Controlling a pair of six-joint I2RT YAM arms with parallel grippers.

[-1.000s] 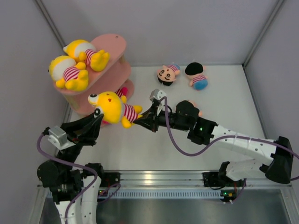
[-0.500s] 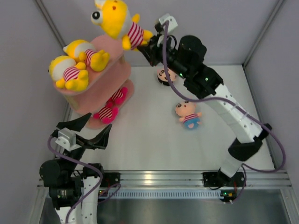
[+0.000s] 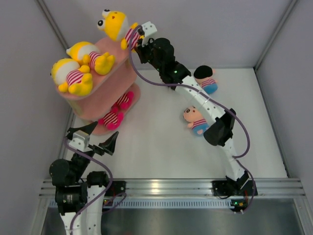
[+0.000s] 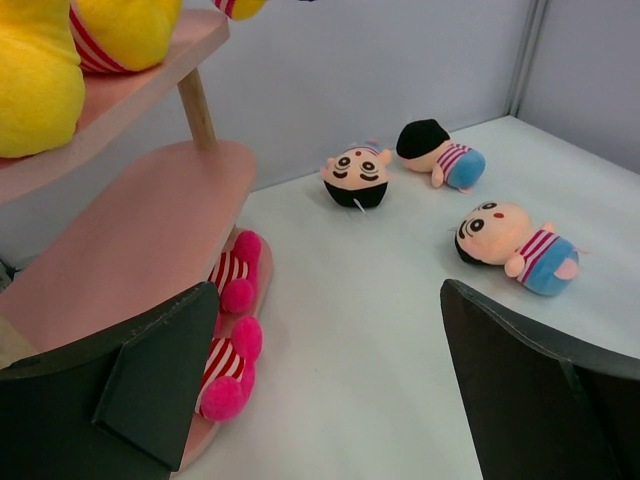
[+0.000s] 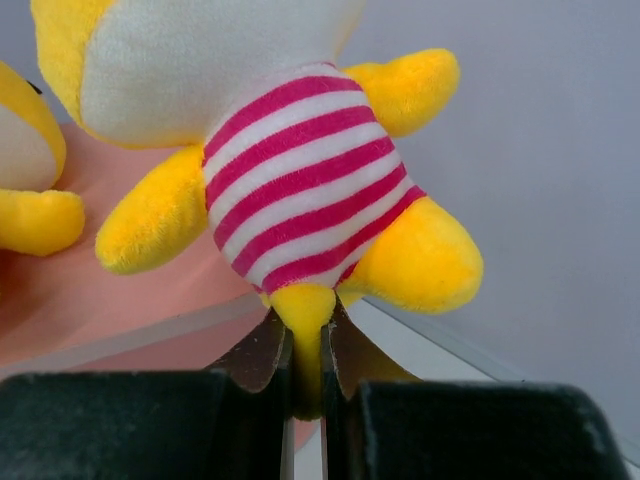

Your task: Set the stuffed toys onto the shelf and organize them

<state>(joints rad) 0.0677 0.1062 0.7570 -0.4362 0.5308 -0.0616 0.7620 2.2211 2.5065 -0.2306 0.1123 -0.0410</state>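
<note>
Overhead, the right pincer (image 3: 138, 43) is clamped on the lower end of a yellow plush doll (image 3: 115, 23). The doll sits up and left of the pincer, over the far edge of the pink shelf (image 3: 123, 49). Whether it touches the top board cannot be told. A second yellow doll (image 3: 90, 53) and a third yellow doll (image 3: 73, 74) lie side by side on that oval board. Two magenta dolls lie on the bottom board. The left pincer (image 3: 93, 139) stands wide apart and holds nothing, over the white desk (image 3: 156, 152) near the shelf base.

Left wrist view: two black wedge-shaped fingers (image 4: 150, 380) frame the lower corners with bare desk (image 4: 340, 330) between them. The shelf (image 4: 130, 230) shows smooth pink boards joined by a light wooden post (image 4: 197, 108). The magenta dolls (image 4: 232, 285), soft and striped, lie just beyond the left finger. A pink-faced doll (image 4: 515, 245) with a blue bottom, a black-haired doll (image 4: 435, 155) and a face-up doll (image 4: 355, 178) lie on the desk, well apart from the pincer.

Right wrist view: the right pincer (image 5: 305, 350) is pressed together on a small yellow nub at the doll's base. The yellow plush doll (image 5: 300, 190) is fleecy, with a red-and-white striped shirt and rounded limbs. The pink shelf (image 5: 90, 300) board lies behind it.
</note>
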